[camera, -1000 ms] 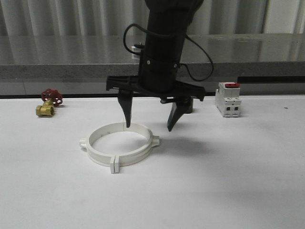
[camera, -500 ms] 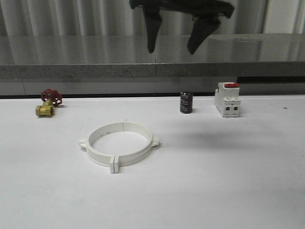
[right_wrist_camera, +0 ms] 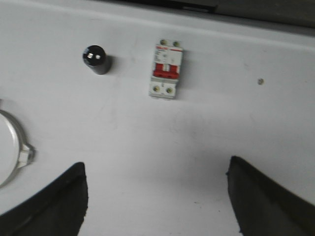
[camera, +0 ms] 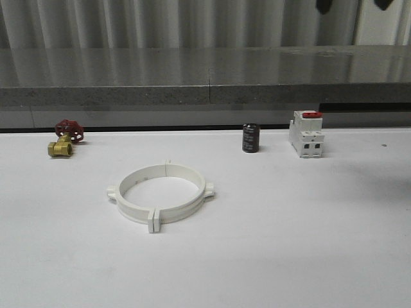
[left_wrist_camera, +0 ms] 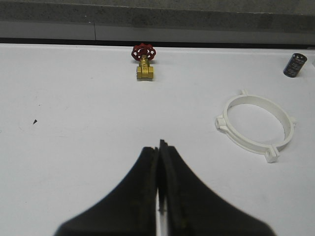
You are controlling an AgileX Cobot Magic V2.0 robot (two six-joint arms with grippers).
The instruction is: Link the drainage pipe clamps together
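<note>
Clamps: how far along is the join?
Done, by the look of it: the two clamps lie on the table as one closed ring, end tabs meeting. Nothing is in hand: the left gripper is shut and empty, the right gripper is open above the breaker. Whether the tabs latched can't be seen.

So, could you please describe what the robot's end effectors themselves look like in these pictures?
Both are matte black with no markings, labels or cables visible. In the left wrist view, the left end effector has two broad fingers that taper upward to narrow tips. In the right wrist view, the right end effector shows two dark, wedge-shaped fingers with rounded edges. In the front view, two small black tips peek in at the top edge.
</note>
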